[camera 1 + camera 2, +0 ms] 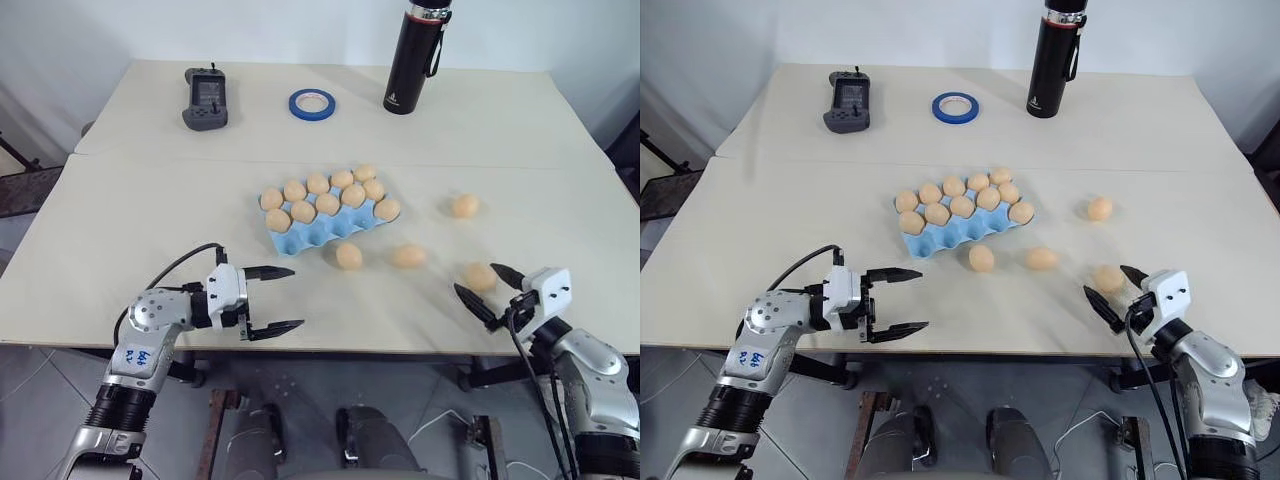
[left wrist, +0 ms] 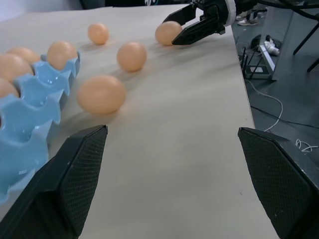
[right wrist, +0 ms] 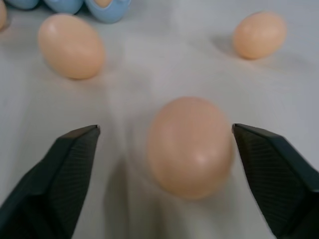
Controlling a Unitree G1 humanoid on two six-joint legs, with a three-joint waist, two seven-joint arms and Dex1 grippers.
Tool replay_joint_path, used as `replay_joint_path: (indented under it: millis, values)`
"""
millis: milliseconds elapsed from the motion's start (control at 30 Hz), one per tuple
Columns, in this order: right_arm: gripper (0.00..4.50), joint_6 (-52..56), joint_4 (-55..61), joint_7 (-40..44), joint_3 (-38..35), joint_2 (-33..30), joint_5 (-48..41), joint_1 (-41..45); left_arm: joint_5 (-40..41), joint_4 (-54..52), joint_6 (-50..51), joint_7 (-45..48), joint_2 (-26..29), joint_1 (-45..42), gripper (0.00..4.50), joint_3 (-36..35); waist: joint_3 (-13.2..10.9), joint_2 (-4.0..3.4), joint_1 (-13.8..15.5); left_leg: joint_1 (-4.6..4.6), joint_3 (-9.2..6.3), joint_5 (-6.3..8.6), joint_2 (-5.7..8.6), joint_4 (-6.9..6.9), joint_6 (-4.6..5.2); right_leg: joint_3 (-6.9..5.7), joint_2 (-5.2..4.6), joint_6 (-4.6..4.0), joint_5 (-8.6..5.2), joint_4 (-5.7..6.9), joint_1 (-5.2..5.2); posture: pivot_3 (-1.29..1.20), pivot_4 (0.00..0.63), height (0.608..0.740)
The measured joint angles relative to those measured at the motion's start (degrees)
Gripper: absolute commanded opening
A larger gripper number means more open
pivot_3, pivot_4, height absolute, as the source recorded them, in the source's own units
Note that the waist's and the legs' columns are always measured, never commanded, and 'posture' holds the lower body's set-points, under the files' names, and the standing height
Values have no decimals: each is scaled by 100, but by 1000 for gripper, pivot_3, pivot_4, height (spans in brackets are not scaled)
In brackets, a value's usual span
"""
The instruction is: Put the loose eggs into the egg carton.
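Observation:
The light blue egg carton (image 1: 310, 238) lies mid-table; its back row and part of its front row hold eggs, and the front cups toward my left are bare. Several loose eggs rest to its right: one (image 1: 349, 256) just in front of it, one (image 1: 408, 256) beside that, one (image 1: 464, 206) farther back, and one (image 1: 480, 277) near the front edge. My right gripper (image 1: 491, 289) is open and level, its fingers close to that nearest egg (image 3: 191, 147) but well above the table. My left gripper (image 1: 272, 298) is open and empty, in front of the carton's left end.
A black bottle (image 1: 415, 60), a blue tape ring (image 1: 312, 103) and a grey handheld controller (image 1: 206, 98) stand along the far side of the table. The table's front edge (image 1: 380, 350) runs just below both grippers.

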State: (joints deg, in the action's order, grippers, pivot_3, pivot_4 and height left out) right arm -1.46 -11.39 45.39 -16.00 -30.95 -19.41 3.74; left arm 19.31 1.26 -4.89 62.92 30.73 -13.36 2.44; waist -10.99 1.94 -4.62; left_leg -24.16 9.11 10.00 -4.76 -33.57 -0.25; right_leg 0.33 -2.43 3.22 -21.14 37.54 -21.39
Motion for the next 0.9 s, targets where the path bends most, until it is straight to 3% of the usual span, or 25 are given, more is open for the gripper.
replay_joint_path:
  millis: [133,200,400,600,867,900]
  values:
    - [2115,-126,-346,98,17,-3,47,234,1,-166,60,-134,85,111,4500,-92,0,-1,0,0,0,2,1,-9,-2,0,-3,2,1,6,2,0,150,740]
    - [1651,-184,-453,165,21,-4,45,334,2,-287,80,-211,101,202,4500,-175,0,-1,0,0,-1,3,0,-11,-2,0,-3,2,2,8,3,0,150,740]
    - [1607,76,-128,316,378,35,1,842,2,-431,121,-492,107,522,4500,-316,-1,-4,-38,0,1,2,-4,-11,-3,4,-1,1,1,22,-7,0,150,740]
    - [1607,608,564,45,1265,639,118,2143,1,-515,168,-862,117,691,4500,-558,-2,-6,-43,0,-8,-1,-6,-13,-8,-1,1,-4,1,29,-10,0,150,740]
    - [1607,561,-667,-674,2018,1175,1089,3441,-4,-773,234,-1216,134,1088,4500,-762,-2,-5,-19,-14,-1,3,6,8,-5,-5,-16,-7,-1,9,-20,0,150,740]
    - [1951,481,-859,-764,2023,1176,1195,3528,-4,-819,234,-1256,136,1154,4500,-815,-2,-5,-15,-14,-2,3,6,10,-6,-5,-16,-11,-3,9,-21,0,150,740]
